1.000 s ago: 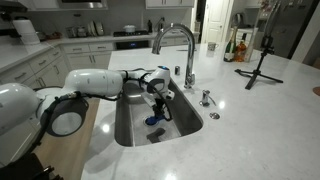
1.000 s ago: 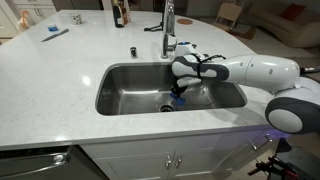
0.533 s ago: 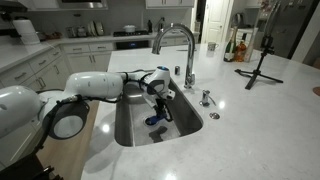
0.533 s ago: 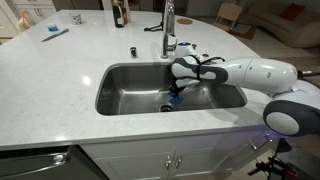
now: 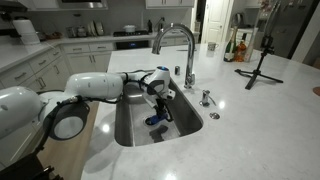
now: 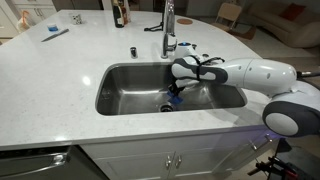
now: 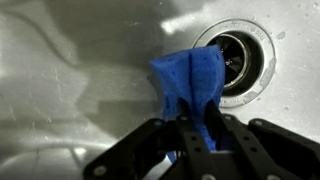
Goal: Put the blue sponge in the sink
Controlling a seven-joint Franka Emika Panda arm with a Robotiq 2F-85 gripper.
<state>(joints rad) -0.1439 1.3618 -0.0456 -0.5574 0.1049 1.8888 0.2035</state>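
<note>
While the gripper (image 7: 198, 132) holds the blue sponge (image 7: 190, 80), it sticks out sideways, roughly level, inside the sink (image 7: 80, 70), beside the drain (image 7: 243, 58).

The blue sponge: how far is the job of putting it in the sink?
Done: the blue sponge is down inside the sink, beside the drain. In hand: the gripper still holds it, but the jaws are opening. Left: finish opening the jaws, let it drop, then withdraw.
</note>
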